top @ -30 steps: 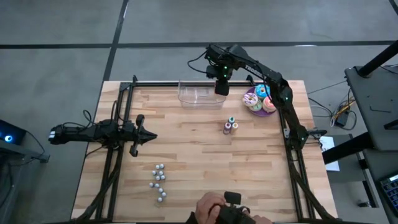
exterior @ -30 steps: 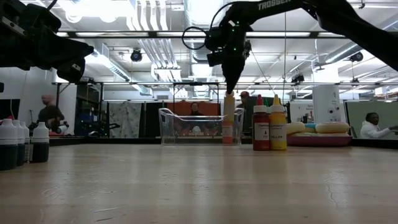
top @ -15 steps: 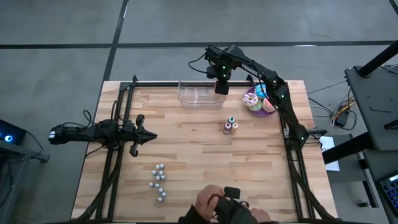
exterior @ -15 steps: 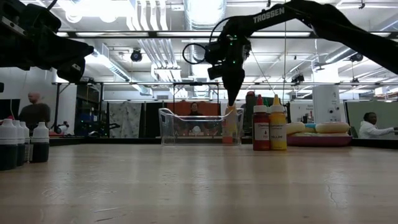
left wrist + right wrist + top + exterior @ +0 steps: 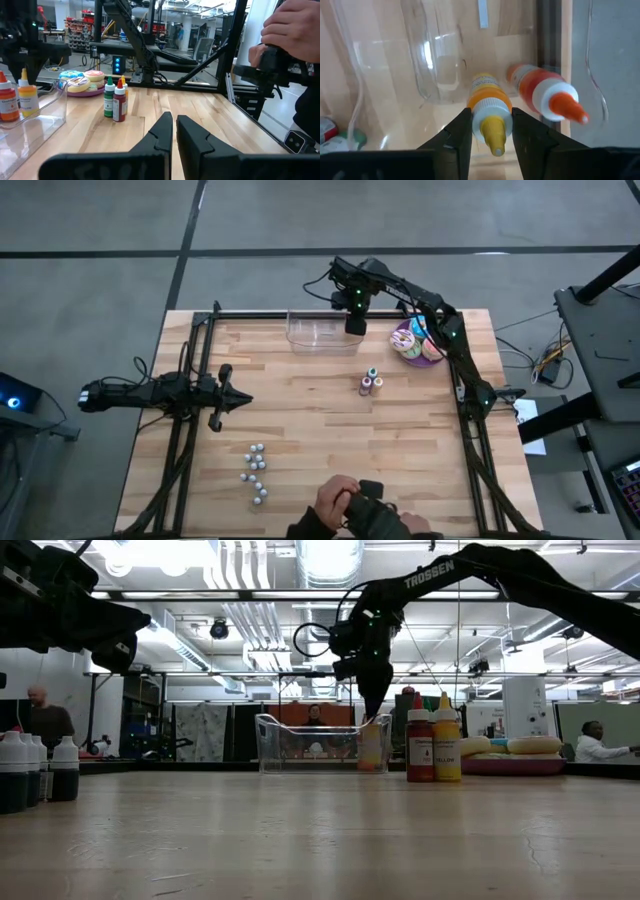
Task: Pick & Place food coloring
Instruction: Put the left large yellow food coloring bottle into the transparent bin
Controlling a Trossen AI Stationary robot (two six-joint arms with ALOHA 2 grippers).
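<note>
On the pale wood-plank table [image 5: 300,420], the right gripper [image 5: 490,131] clamps a yellow-capped food coloring bottle [image 5: 489,107] inside the clear bin [image 5: 318,332], beside an orange-capped one [image 5: 547,95]. 3 bottles [image 5: 370,382] stand mid-table. The left gripper [image 5: 173,131] rests closed, empty. Behind: a workshop, people [image 5: 45,720].

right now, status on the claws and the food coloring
Right claw shut on yellow-capped bottle, inside clear bin. Orange-capped bottle already in there. Left claw shut, empty. Path clear.
</note>
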